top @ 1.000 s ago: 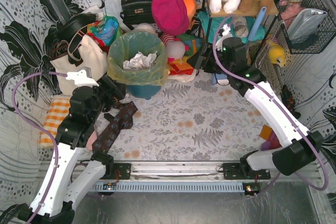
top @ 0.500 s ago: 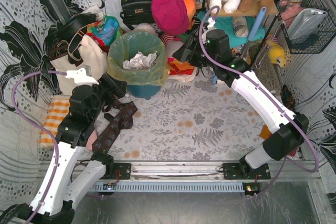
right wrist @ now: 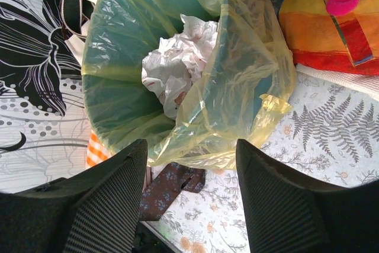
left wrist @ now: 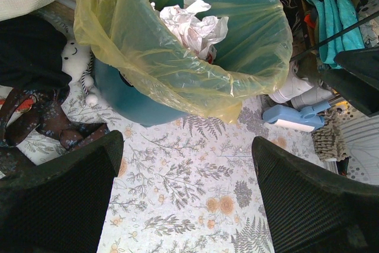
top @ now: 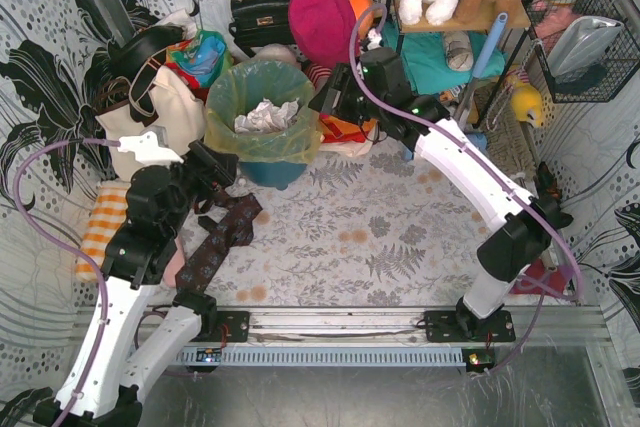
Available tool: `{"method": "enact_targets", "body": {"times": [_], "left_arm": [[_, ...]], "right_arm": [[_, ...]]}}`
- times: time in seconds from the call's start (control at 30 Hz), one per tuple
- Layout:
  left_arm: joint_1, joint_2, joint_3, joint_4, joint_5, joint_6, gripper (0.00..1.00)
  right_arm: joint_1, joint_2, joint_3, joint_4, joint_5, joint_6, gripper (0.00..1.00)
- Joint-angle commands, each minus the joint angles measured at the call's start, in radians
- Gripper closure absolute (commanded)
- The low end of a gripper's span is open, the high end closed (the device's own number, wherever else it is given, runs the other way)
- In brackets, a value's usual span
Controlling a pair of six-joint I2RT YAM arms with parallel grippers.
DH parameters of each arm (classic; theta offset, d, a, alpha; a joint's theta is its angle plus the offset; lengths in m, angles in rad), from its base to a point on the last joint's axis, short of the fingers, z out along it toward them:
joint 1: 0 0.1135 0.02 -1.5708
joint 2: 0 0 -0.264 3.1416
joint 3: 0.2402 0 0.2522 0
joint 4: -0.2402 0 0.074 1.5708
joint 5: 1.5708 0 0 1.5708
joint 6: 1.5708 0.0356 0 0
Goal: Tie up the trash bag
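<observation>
- Thing: trash bag, thin see-through yellow-green plastic, glossy and wrinkled
- Place: lines a round teal bucket that stands upright at the back of the table, left of centre
- State: untied, with the mouth spread wide open and facing up
- Top edge: folded outward over the bucket's rim and draped down the outside in loose, uneven folds, covering the upper part of the wall
- Inside: crumpled white paper lies in the bag, near the middle of the opening
</observation>
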Motion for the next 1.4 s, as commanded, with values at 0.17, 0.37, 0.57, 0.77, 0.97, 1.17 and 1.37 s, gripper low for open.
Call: {"method": "enact_targets", "body": {"times": [0.17,0.37,0.57,0.77,0.97,1.17,1.37], "left_arm": [[-0.003,-0.023,0.058,-0.024,-0.035,0.035,0.02],[-0.004,-0.044,0.055,-0.039,-0.053,0.038,0.02],[-0.004,-0.056,0.051,-0.049,-0.058,0.035,0.02],[-0.003,-0.07,0.053,-0.062,-0.07,0.043,0.02],[-0.003,-0.076,0.051,-0.07,-0.082,0.054,0.02],[-0.003,0.016,0.136,-0.062,-0.152,0.087,0.02],[-0.004,0.294,0.377,-0.122,-0.179,0.17,0.02]], "right_arm": [[0.021,0.102,0.126,-0.052,0.001,0.023,0.4],[0.028,0.163,0.172,-0.063,0.006,0.024,0.43],[0.03,0.254,0.274,-0.114,0.008,0.008,0.46],[0.03,0.316,0.341,-0.156,0.031,-0.004,0.49],[0.03,0.352,0.38,-0.181,0.049,-0.005,0.55],[0.03,0.355,0.386,-0.185,0.054,-0.002,0.61],[0.03,0.351,0.388,-0.189,0.054,0.0,0.61]]}}
